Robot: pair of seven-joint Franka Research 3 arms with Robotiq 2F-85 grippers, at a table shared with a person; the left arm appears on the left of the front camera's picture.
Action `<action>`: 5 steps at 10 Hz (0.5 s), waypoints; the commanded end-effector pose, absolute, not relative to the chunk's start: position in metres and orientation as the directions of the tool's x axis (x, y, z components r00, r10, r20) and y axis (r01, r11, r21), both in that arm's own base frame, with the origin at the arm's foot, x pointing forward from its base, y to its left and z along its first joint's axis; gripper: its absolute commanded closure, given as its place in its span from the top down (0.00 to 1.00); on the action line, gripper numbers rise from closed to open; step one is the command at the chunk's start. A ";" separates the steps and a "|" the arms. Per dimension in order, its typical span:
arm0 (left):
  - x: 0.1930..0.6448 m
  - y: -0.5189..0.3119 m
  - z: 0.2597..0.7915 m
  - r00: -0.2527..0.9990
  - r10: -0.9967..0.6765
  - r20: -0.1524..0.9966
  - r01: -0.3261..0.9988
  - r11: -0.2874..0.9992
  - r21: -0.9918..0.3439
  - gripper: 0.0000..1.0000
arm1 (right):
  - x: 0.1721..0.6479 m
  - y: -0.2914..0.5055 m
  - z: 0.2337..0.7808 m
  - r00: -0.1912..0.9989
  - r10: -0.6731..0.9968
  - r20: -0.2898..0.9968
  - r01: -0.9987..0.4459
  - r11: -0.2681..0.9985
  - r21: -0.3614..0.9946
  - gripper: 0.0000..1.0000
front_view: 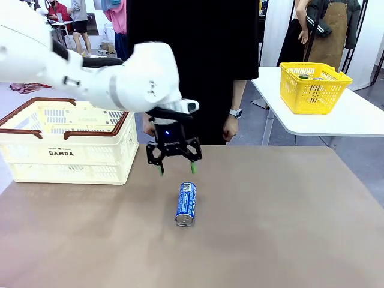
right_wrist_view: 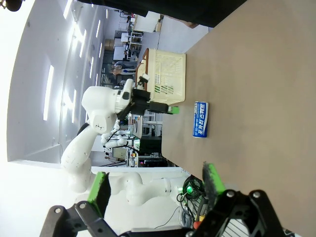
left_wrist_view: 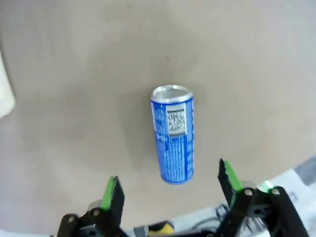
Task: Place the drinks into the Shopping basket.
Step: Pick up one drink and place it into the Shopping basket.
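At the left of the brown table (front_view: 288,228) stands the Shopping basket (front_view: 90,157), upright, its handles folded down along the rim. Just right of it the left gripper (front_view: 176,168) hangs above the tabletop, fingers pointing down, jaws spread wide with nothing between them. A little nearer the robot lies one blue drink can (front_view: 186,204) on its side, silver top facing the robot's side of the table, apart from both fingertips. A person (front_view: 192,60) in black stands behind at the far edge. Farther right, a yellow basket (front_view: 315,90) sits on a white table (front_view: 360,120). The right gripper (right_wrist_view: 155,175) is released too, well away from the can.
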State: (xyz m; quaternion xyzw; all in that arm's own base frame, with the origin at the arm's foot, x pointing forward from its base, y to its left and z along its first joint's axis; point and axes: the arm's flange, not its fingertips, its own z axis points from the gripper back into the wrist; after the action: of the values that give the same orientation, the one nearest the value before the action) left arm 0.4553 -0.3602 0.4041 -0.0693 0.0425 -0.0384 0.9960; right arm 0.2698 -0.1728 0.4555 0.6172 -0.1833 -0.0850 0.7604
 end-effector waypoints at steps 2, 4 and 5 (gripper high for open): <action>0.465 -0.392 0.385 0.997 -0.074 -0.022 0.076 0.991 0.112 1.00 | 0.272 -0.173 0.458 0.913 -0.362 0.189 -0.117 0.210 0.971 1.00; 0.460 -0.382 0.377 0.996 -0.074 -0.048 0.075 0.997 0.003 1.00 | 0.272 -0.173 0.458 0.913 -0.362 0.189 -0.117 0.210 0.971 1.00; 0.460 -0.382 0.377 0.996 -0.074 -0.048 0.075 0.997 0.003 1.00 | 0.272 -0.173 0.458 0.913 -0.362 0.189 -0.117 0.210 0.971 1.00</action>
State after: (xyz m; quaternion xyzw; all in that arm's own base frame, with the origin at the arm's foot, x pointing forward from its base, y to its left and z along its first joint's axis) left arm 0.4605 -0.3945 0.3711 0.0316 0.0115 -0.0412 0.9986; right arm 0.2698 -0.1728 0.4555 0.6172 -0.1833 -0.0850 0.7604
